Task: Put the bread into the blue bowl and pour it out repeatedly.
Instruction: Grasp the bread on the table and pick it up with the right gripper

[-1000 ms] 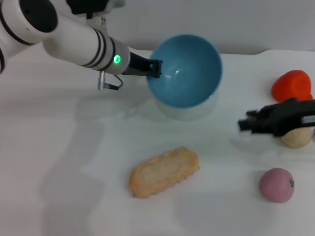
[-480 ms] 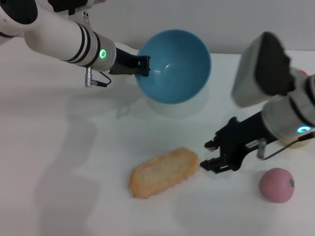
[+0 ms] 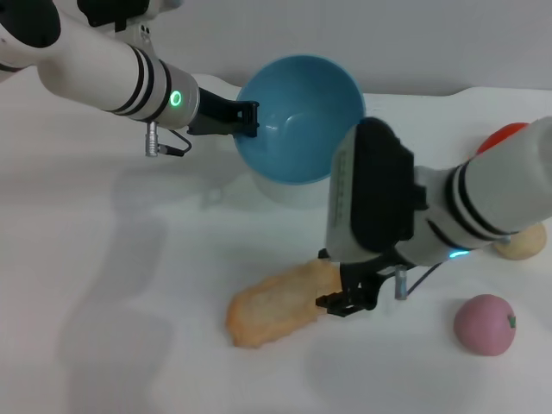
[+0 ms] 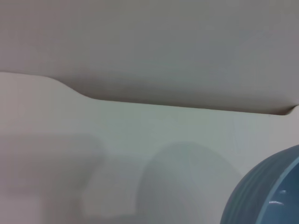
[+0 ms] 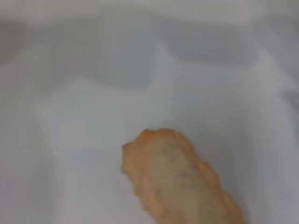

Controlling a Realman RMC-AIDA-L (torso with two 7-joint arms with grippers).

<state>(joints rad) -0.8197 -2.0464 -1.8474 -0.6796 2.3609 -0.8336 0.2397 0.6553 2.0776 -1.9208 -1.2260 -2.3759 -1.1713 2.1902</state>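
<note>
White tabletop [image 3: 103,285]: left gripper [image 3: 250,119] pinches the blue bowl [image 3: 297,116] aloft, ready to receive, while right gripper [image 3: 338,293], fingers spread, straddles the bread [image 3: 272,306].

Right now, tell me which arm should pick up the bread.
Right. The right gripper is already down at the near end of the bread lying on the table. The left gripper is busy clamping the blue bowl's rim, holding it tilted above the table.
</note>
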